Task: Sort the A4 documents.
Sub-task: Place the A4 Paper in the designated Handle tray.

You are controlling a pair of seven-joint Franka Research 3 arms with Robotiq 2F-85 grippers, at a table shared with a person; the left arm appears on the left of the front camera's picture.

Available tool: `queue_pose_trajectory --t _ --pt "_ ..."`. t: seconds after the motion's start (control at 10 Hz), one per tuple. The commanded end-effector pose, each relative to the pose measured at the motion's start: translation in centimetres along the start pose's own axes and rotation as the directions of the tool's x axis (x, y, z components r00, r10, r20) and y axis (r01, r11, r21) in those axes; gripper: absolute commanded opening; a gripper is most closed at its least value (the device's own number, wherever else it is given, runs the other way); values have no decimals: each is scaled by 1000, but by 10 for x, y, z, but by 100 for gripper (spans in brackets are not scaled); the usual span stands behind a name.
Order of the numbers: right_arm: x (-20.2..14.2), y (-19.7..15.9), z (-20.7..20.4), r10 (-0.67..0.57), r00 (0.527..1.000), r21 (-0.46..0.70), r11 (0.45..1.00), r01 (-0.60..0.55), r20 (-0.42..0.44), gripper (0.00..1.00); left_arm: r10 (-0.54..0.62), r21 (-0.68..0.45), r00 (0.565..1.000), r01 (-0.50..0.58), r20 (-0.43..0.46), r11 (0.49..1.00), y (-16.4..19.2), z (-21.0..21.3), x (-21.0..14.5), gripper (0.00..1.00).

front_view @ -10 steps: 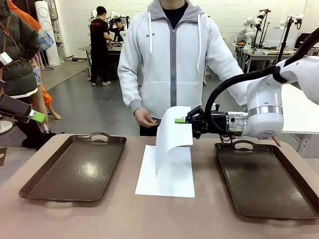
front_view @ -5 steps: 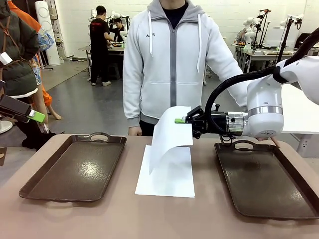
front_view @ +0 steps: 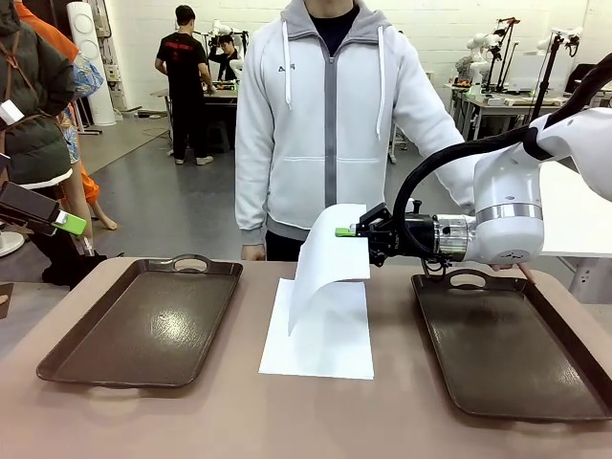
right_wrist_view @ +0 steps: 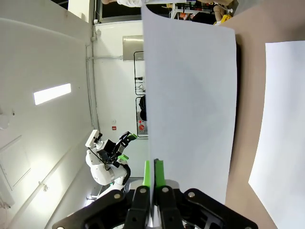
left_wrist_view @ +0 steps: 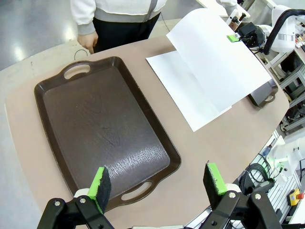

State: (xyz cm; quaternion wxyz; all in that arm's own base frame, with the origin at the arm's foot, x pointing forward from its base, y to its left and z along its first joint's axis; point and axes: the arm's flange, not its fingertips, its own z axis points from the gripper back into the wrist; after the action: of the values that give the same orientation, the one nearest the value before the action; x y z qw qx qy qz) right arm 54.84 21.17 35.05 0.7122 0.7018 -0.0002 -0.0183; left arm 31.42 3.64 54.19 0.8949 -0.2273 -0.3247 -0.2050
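Right gripper (front_view: 346, 231) pinches closed on a thin, limp white sheet (front_view: 330, 263), curled above the flat sheets (front_view: 320, 344); we note its lower edge has swung left since before.

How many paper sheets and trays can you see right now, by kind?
White A4 paper: 2, the held sheet in the right gripper and the flat sheet on the table.
Brown trays: 2, the left tray and the right tray.
Total: 4.
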Motion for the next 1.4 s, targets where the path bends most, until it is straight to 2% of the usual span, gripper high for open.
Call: queue_pose_trajectory --t 0.0,0.1,0.2,0.4,0.8,1.1,1.3 --pt "0 -3 -3 -6 1000 -4 1000 6 10 0 -6 -19 1000 6 6 1000 1 0 0 100" --pt "0 0 0 0 1000 0 1000 0 0 1 -6 -19 1000 6 6 1000 1 0 0 100" --pt "-26 1 7 41 999 -9 999 -41 -16 1 -6 -19 1000 6 6 1000 1 0 0 100" --pt "-55 10 38 82 997 -19 996 -83 -8 1 -6 -19 1000 6 6 1000 1 0 0 100" --pt "-74 26 116 48 999 -180 982 -47 -3 1 -6 -19 1000 6 6 1000 1 0 0 100" --pt "-78 23 177 0 996 -222 975 -20 -87 1 -6 -19 1000 6 6 1000 1 0 0 100" --pt "-84 30 212 -7 982 -245 969 -40 -188 1 -6 -19 1000 6 6 1000 1 0 0 100"
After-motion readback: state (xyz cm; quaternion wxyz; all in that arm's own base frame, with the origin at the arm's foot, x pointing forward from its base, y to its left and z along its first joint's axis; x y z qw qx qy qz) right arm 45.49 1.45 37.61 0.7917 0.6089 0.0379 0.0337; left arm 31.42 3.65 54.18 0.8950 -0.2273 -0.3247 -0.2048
